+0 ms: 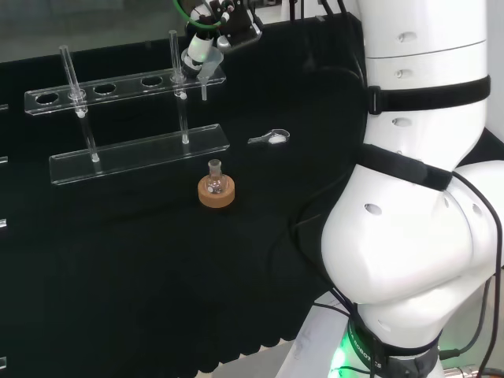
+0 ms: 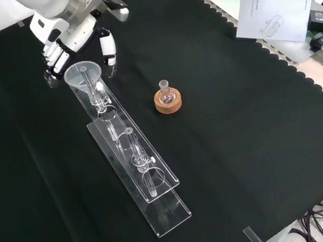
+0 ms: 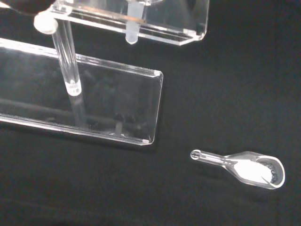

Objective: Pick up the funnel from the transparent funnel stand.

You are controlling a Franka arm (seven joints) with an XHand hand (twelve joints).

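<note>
We see funnel [image 2: 82,72] seated in end hole of clear stand [image 2: 153,184], stem hanging through. Hand [image 2: 70,46] just behind it, fingers relaxed, grasping nothing, placed for pickup.

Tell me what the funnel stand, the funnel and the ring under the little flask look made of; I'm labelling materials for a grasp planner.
Funnel stand: clear, glossy sheet, probably acrylic; its cut edges catch bright highlights and the cloth shows through.
Funnel: translucent, slightly milky, so likely plastic, though glass is possible.
Ring: matte tan with a grainy look, apparently cork.
</note>
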